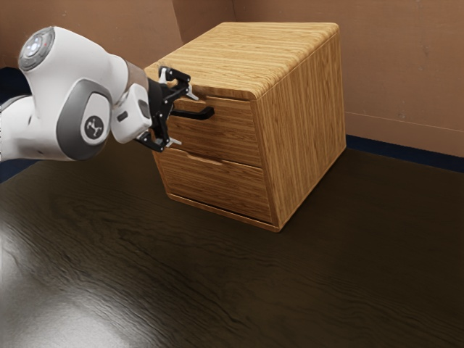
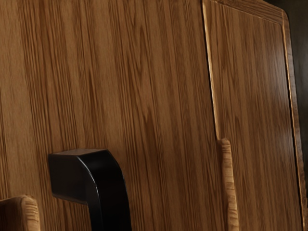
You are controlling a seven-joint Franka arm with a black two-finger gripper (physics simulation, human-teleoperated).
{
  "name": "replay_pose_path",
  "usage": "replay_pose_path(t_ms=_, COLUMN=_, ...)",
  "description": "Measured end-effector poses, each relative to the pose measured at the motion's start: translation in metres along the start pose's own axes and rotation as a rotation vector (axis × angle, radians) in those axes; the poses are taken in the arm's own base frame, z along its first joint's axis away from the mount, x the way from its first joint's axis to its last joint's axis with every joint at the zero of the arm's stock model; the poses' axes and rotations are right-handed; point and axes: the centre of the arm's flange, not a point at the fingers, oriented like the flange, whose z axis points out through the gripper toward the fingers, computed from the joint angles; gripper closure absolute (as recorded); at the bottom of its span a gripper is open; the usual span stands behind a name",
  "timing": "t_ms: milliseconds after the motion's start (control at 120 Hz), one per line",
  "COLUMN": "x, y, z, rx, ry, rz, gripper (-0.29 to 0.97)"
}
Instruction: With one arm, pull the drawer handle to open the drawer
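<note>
By handle [image 1: 196, 114], splayed gripper [image 1: 181, 117]; arm emblem [image 1: 94, 127]

The arm [image 1: 69, 87] has smooth white shells with grey bands at the joints. A round grey cap [image 1: 37, 48] with a pale ring sits at its ten o'clock end, and a black logo disc [image 1: 94, 127] at six o'clock. The end effector [image 1: 177, 114] is black with silvery tips.

Grained wooden cabinet [image 1: 290, 109], glossy black handle [image 2: 98, 180], polished dark table [image 1: 290, 290].
</note>
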Motion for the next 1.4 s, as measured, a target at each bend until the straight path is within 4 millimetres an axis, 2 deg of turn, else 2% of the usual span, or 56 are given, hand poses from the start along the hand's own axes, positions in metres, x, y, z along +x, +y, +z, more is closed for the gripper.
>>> replay_pose_path(t_ms=158, x=0.002, y=0.005, z=0.006, rx=-0.015, ry=0.005, rz=0.009, gripper=0.0)
replay_pose_path(t_ms=283, x=-0.023, y=0.01, z=0.004, rx=-0.019, ry=-0.024, rz=-0.018, gripper=0.0)
replay_pose_path(t_ms=342, x=-0.029, y=0.012, z=0.005, rx=-0.022, ry=-0.03, rz=-0.023, gripper=0.0)
replay_pose_path(t_ms=475, x=-0.024, y=0.013, z=0.01, rx=-0.03, ry=-0.022, rz=-0.014, gripper=0.0)
replay_pose_path(t_ms=667, x=-0.02, y=0.024, z=0.027, rx=-0.065, ry=-0.011, rz=-0.013, gripper=-0.01)
replay_pose_path(t_ms=808, x=-0.02, y=0.027, z=0.012, rx=-0.067, ry=-0.01, rz=-0.013, gripper=0.11)
replay_pose_path(t_ms=892, x=-0.028, y=0.031, z=0.005, rx=-0.07, ry=-0.02, rz=-0.027, gripper=0.07)
replay_pose_path(t_ms=1017, x=-0.04, y=0.038, z=0.005, rx=-0.087, ry=-0.03, rz=-0.045, gripper=0.01)
replay_pose_path(t_ms=1067, x=-0.043, y=0.042, z=0.003, rx=-0.094, ry=-0.034, rz=-0.049, gripper=0.02)
replay_pose_path(t_ms=1133, x=-0.045, y=0.046, z=-0.006, rx=-0.094, ry=-0.037, rz=-0.054, gripper=0.06)
replay_pose_path(t_ms=1250, x=-0.043, y=0.052, z=-0.021, rx=-0.095, ry=-0.035, rz=-0.059, gripper=0.04)
replay_pose_path(t_ms=1400, x=-0.041, y=0.06, z=-0.025, rx=-0.109, ry=-0.029, rz=-0.062, gripper=0.0)
